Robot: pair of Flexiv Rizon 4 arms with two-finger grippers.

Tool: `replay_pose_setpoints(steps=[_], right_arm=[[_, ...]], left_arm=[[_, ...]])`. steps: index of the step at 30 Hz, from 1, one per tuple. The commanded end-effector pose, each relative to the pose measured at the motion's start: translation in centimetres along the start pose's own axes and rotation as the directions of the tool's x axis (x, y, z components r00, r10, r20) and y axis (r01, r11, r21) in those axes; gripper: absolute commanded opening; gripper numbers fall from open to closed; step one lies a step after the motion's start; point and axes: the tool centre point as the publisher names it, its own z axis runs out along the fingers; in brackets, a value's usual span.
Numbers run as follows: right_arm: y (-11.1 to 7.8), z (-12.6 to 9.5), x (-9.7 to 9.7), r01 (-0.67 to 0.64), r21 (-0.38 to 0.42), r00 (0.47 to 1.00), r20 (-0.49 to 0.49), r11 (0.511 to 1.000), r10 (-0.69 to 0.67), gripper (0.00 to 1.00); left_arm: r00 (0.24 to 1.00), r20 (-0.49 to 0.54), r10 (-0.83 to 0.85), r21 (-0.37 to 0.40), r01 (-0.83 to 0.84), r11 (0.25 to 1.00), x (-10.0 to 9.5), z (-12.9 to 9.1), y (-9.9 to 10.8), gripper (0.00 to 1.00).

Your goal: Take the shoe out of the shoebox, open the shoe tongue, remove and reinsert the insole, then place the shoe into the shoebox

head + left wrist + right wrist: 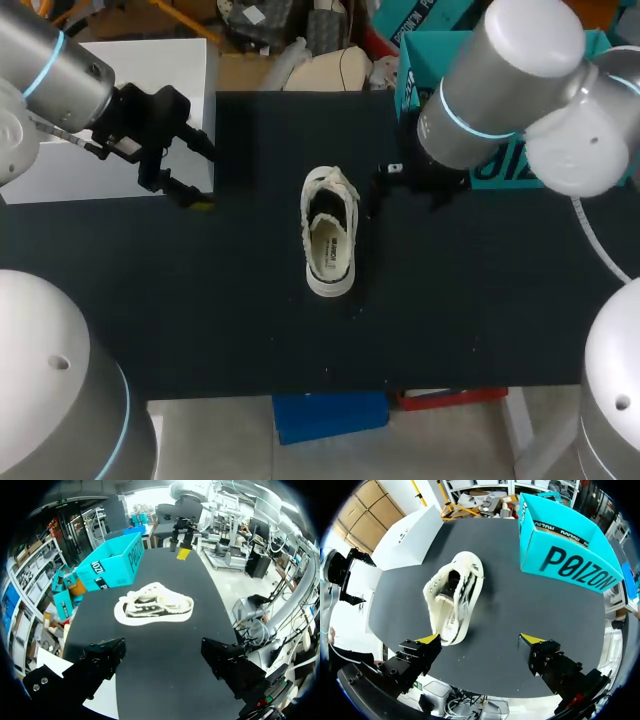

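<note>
Left arm (50, 70) enters from far left; left gripper (203, 175) at left side, fingers wide apart, nothing between. Right arm (500, 80) enters from far right; right gripper (480, 640) right of centre, fingers spread, empty

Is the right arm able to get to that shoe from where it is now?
Probably yes. The right gripper is open and the shoe lies just ahead of it on the table, nothing between them; the shoebox stands off to the side.
</note>
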Motion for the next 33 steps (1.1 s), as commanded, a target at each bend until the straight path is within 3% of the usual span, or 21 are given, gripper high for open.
replay_pose_setpoints(steps=[1, 18, 20, 22, 24, 29, 33], right_arm=[[2.0, 2.0, 1.2, 0.007, 0.044, 1.000, 0.015, 0.999, -0.008, 1.00], [4.7, 7.3, 3.3, 0.028, 0.110, 1.000, 0.003, 0.994, -0.028, 1.00], [4.8, 7.9, 3.5, 0.034, 0.122, 0.999, -0.003, 0.992, -0.034, 0.87], [4.8, 8.5, 3.7, 0.039, 0.132, 0.999, -0.008, 0.991, -0.038, 0.90], [4.6, 9.2, 3.6, 0.042, 0.138, 0.999, -0.010, 0.990, -0.041, 0.82], [4.6, 10.8, 2.8, 0.047, 0.153, 0.999, -0.005, 0.987, -0.047, 0.50], [4.3, 11.8, 1.9, 0.046, 0.166, 0.999, 0.004, 0.985, -0.047, 0.49]], left_arm=[[1.000, 0.003, 0.001, 0.000, -0.001, 1.000, 0.0, 0.2, 0.1, 1.00], [1.000, 0.003, 0.001, 0.000, -0.001, 1.000, 0.0, 0.2, 0.1, 1.00], [1.000, 0.003, 0.001, 0.000, -0.001, 1.000, 0.0, 0.2, 0.1, 1.00], [1.000, 0.003, 0.001, 0.000, -0.001, 1.000, 0.0, 0.2, 0.1, 1.00], [1.000, 0.003, 0.001, 0.000, -0.001, 1.000, 0.0, 0.2, 0.1, 1.00], [1.000, 0.003, 0.001, 0.000, -0.001, 1.000, 0.0, 0.2, 0.1, 1.00], [1.000, 0.003, 0.001, 0.000, -0.001, 1.000, 0.0, 0.2, 0.1, 1.00]])
